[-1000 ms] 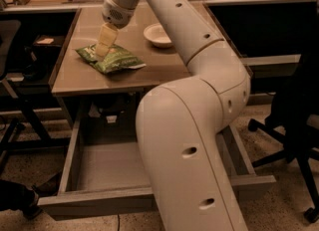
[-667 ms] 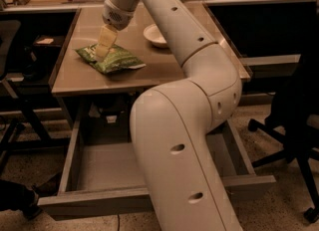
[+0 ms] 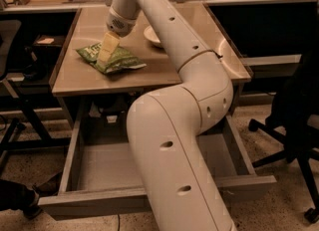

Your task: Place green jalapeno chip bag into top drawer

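The green jalapeno chip bag (image 3: pixel 122 60) lies flat on the left part of the wooden desk top (image 3: pixel 164 73). My gripper (image 3: pixel 105 58) reaches down from the white arm (image 3: pixel 174 36) and rests on the left half of the bag. The top drawer (image 3: pixel 75 150) is pulled out below the desk, its plain grey inside showing. My arm's thick lower segment (image 3: pixel 174 165) stands in front of the drawer's middle and hides part of it.
A white bowl (image 3: pixel 151 35) sits on the desk behind the arm. A dark office chair (image 3: pixel 294 110) stands at the right, and another chair and its legs (image 3: pixel 15 125) at the left. Shelves with clutter run along the back.
The arm's lower segments have shifted a little to the left. The gripper has moved down, and the bag has not moved.
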### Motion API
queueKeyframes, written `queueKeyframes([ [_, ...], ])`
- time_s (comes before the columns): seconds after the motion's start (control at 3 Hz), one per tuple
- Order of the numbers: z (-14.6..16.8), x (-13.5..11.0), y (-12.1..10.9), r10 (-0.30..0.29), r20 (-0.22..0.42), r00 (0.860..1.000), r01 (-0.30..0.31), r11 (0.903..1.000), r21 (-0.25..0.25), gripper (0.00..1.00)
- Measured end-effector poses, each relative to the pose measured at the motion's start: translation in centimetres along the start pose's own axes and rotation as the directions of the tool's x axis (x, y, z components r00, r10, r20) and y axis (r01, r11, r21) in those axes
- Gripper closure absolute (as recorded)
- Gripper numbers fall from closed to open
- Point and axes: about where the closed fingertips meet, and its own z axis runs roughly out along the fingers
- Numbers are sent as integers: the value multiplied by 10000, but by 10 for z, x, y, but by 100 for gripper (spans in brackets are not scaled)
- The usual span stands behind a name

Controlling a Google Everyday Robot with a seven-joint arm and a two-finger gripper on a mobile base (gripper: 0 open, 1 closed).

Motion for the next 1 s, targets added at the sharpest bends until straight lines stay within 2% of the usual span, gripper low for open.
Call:
queueKeyframes([
  [0.67,27,8,-7,159,-283,9995,-163,9997,-165,0],
  [1.0,27,8,-7,159,-283,9995,-164,9997,-164,19],
])
